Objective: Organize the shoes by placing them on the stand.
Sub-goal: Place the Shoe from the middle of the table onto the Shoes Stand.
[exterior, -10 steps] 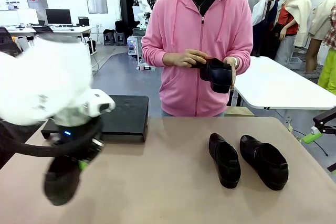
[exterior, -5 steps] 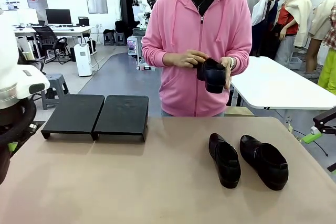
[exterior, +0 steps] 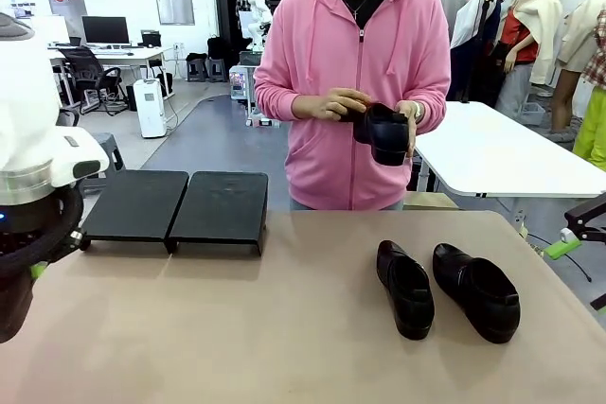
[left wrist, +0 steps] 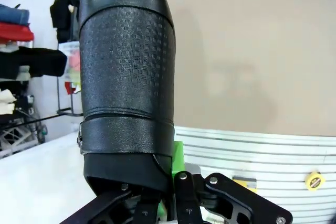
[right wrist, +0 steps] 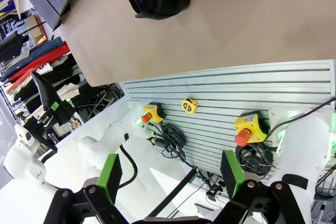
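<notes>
My left gripper (left wrist: pixel 160 203) is shut on a black shoe (left wrist: pixel 126 66), whose textured upper faces the left wrist camera. In the front view that gripper (exterior: pixel 28 267) hangs at the table's left edge with the shoe (exterior: pixel 9 305) under it. Two more shoes, one (exterior: pixel 405 287) beside the other (exterior: pixel 476 291), lie on the table's right half. The person holds a further shoe (exterior: pixel 383 131) in both hands at chest height. The stand (exterior: pixel 170 203) sits at the far left with both panels bare. My right gripper (right wrist: pixel 170 177) is open and holds nothing.
The tan table (exterior: pixel 284 328) stretches between the stand and the two shoes. One green-tipped finger (exterior: pixel 562 249) of my right gripper pokes in at the right edge. Below the table edge, the right wrist view shows a slatted panel (right wrist: pixel 220 87) with emergency-stop buttons.
My left arm swung with its shoe from in front of the stand out to the table's left edge. The person has shifted the shoe a little in their hands.
</notes>
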